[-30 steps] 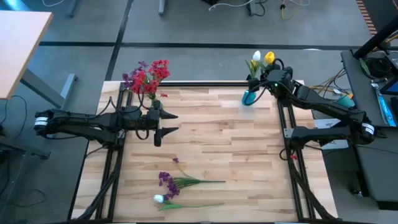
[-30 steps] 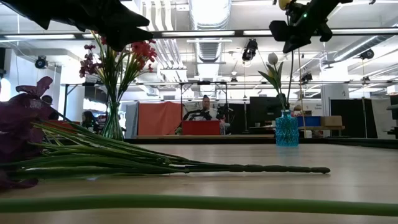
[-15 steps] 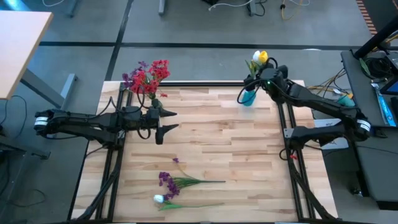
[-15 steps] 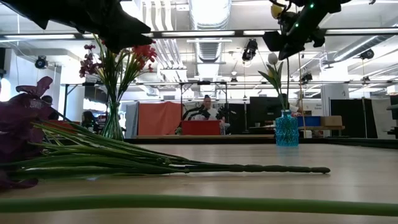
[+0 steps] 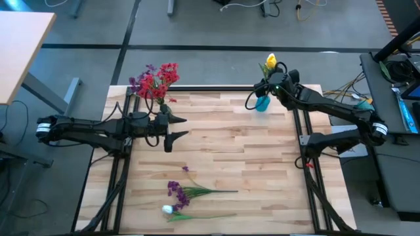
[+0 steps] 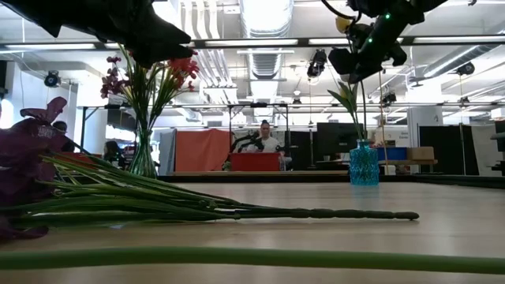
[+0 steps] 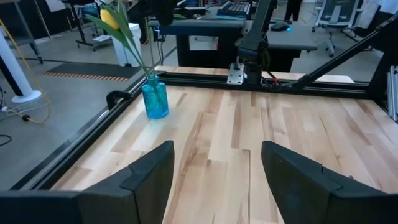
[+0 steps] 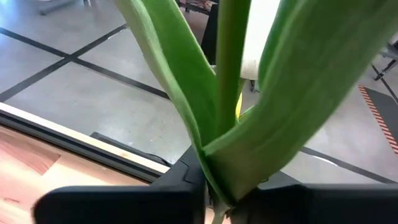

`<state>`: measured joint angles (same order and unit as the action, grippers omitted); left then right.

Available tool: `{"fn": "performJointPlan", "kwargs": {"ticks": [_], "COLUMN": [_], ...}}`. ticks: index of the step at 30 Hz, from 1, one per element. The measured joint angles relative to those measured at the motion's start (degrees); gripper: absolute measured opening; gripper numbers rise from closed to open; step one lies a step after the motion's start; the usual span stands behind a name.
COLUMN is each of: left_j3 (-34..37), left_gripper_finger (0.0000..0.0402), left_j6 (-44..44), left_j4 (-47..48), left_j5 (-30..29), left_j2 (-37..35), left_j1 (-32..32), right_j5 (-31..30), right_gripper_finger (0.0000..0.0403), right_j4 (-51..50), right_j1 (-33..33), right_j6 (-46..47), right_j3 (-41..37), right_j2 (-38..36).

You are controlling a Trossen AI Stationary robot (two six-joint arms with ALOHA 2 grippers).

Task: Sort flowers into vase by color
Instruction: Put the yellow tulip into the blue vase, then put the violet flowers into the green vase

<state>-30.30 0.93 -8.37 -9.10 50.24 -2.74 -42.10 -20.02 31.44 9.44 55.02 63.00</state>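
A blue vase (image 5: 262, 103) stands near the table's far right edge with tulip stems in it. The yellow tulip head (image 5: 270, 63) shows above it. My right gripper (image 5: 274, 80) hovers over this vase, shut on a tulip's green stem and leaves (image 8: 217, 124). A clear vase with red and purple flowers (image 5: 155, 81) stands at the far left. My left gripper (image 5: 176, 128) is open in the air beside it and holds nothing. A purple flower (image 5: 177, 190) and a white tulip (image 5: 168, 210) lie on the table near its near edge. My right gripper pinches the tulip's stem (image 8: 219, 183) between its two fingers where the long leaves fork off, high above the vase. The fingers lie across the stem. The stem (image 6: 364, 118) runs down from the fingers into the blue vase (image 6: 364, 163).
Black frame rails (image 5: 298, 131) run along the table's left and right sides. The wide middle of the wooden top (image 5: 230, 144) is bare. A person (image 6: 264, 134) sits in the room beyond the far edge.
My right gripper has moved toward the table's left and a little down over the blue vase, still shut on the stem. The yellow tulip head has swung left with it, and the white head beside it has gone out of sight behind the gripper.
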Motion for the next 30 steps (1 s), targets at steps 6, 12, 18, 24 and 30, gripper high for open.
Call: {"fn": "performJointPlan", "kwargs": {"ticks": [6,12,18,24,30], "left_j3": [0.02,0.02,0.02,0.02,0.02], "left_gripper_finger": [0.0226,0.0226,0.0226,0.0226,0.0221], "left_j6": [0.3,2.56,5.18,10.49,13.96], "left_j4": [0.94,2.26,2.47,6.05,9.26], "left_j5": [0.0,0.0,0.0,0.13,0.17], "left_j2": [-0.15,-0.58,-0.8,-1.56,-3.91], "left_j1": [0.0,0.0,0.0,0.57,4.35], "right_j5": [0.06,0.1,3.17,5.02,5.03], "right_gripper_finger": [0.01,0.0186,0.0263,0.0308,0.0308], "right_j4": [-0.43,-4.04,-13.46,-25.02,-45.97], "right_j1": [0.0,0.0,-0.82,-5.77,-12.99], "right_j6": [1.07,4.45,10.89,19.84,36.62], "right_j3": [0.0,0.82,4.2,8.73,14.41], "right_j2": [-0.28,-2.71,-5.87,-8.36,-8.43]}}
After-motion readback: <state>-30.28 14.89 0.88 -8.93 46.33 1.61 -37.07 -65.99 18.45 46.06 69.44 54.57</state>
